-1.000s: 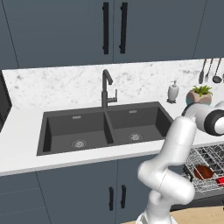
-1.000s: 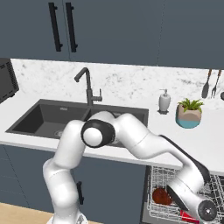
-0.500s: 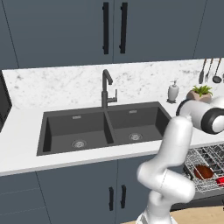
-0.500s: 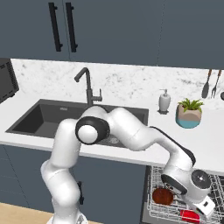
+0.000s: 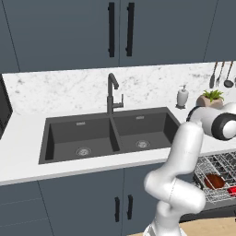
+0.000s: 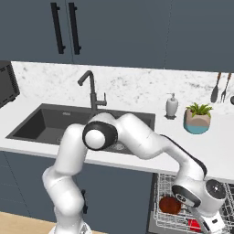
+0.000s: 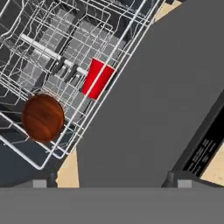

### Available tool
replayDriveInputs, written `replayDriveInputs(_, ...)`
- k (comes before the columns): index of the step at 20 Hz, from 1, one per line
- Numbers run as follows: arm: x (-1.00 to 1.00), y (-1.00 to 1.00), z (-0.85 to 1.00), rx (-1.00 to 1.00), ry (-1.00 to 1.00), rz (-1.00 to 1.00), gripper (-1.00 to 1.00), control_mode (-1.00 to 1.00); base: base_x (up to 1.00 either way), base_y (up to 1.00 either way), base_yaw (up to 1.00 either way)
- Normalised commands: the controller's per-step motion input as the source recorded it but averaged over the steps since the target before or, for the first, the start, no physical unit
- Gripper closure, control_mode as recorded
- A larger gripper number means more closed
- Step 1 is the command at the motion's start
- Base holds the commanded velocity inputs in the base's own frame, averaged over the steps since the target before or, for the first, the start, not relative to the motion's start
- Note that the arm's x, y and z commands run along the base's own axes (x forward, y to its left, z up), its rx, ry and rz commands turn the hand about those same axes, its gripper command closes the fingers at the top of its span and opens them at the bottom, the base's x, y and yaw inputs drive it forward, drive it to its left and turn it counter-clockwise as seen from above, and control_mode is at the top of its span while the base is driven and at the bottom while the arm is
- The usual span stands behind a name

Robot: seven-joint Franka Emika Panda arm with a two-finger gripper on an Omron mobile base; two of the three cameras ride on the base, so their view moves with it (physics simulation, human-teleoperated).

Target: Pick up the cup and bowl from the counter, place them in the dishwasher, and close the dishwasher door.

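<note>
Through the hand camera, going left to right: I see the round brown wooden bowl (image 7: 43, 117) and the red plastic cup (image 7: 98, 78) lying in the grey wire rack (image 7: 52, 52), then the flat dark grey dishwasher door (image 7: 148, 109), dropped open directly under my tool (image 7: 112, 186), its long edge running diagonally. My tool stands wide, holding nothing. The door's far edge is cut off.

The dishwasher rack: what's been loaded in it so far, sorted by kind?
Cups: 1, a red cup lying on its side in the rack.
Bowls: 1, a brown bowl, apart from the cup.
Total: 2.
</note>
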Motion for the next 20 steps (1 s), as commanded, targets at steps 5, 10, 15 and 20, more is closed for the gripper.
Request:
replayDriveInputs(5, -0.43, -0.87, 0.47, 0.38, -0.12, -0.16, -1.0, -1.0, 0.0, 0.0, 0.0)
replayDriveInputs(10, -0.62, -0.65, -0.04, 0.37, -0.13, -0.12, -1.0, -1.0, 0.0, 0.0, 0.0)
replayDriveInputs(15, -0.52, -0.01, -0.8, 0.12, -0.1, -0.11, -1.0, -1.0, 0.0, 0.0, 0.0)
replayDriveInputs(20, -0.13, 0.09, -0.78, 0.08, -0.21, -0.18, -1.0, -1.0, 0.0, 0.0, 0.0)
